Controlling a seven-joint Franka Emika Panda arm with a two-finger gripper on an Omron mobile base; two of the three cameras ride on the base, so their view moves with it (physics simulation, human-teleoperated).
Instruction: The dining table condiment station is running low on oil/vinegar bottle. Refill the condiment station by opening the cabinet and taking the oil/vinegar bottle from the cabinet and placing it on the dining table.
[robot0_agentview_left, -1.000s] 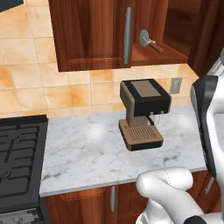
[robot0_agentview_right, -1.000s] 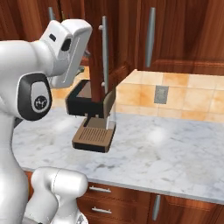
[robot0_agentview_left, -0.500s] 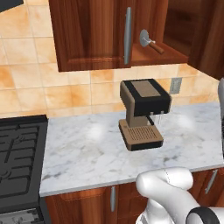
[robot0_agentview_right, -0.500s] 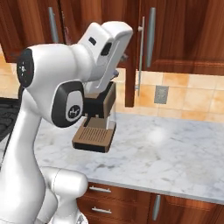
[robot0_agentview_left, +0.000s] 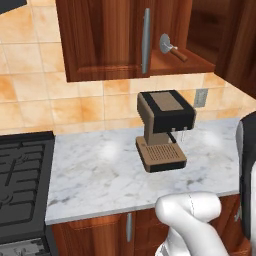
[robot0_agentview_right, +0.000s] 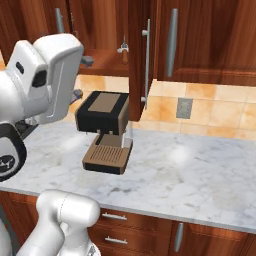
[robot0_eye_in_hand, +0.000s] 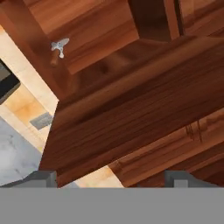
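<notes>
The cabinet (robot0_agentview_right: 137, 55) is hanging on the wall above the table (robot0_agentview_left: 100, 175), and one of its doors (robot0_agentview_right: 140, 60) is standing swung out, edge-on in the right base view, with its long silver bar handle (robot0_agentview_right: 147, 60) facing the room. In the left base view the closed door beside it (robot0_agentview_left: 105, 37) is carrying its own bar handle (robot0_agentview_left: 145, 40) between 11 and 12 o'clock from the coffee machine (robot0_agentview_left: 162, 130). On the open shelf (robot0_agentview_left: 180, 59) a small silver tool with a wooden handle (robot0_agentview_left: 170, 47) is lying; the bottle is not to be made out among what the shelf is showing.

The coffee machine is sitting on the marble table, with a stove (robot0_agentview_left: 22, 185) at 9 o'clock from it and a wall outlet (robot0_agentview_left: 201, 97) at 2 o'clock.

In the hand view the end effector (robot0_eye_in_hand: 111, 178) is pointing at the door's wooden face (robot0_eye_in_hand: 144, 113), its fingertips (robot0_eye_in_hand: 41, 178) standing wide apart with nothing between them.
</notes>
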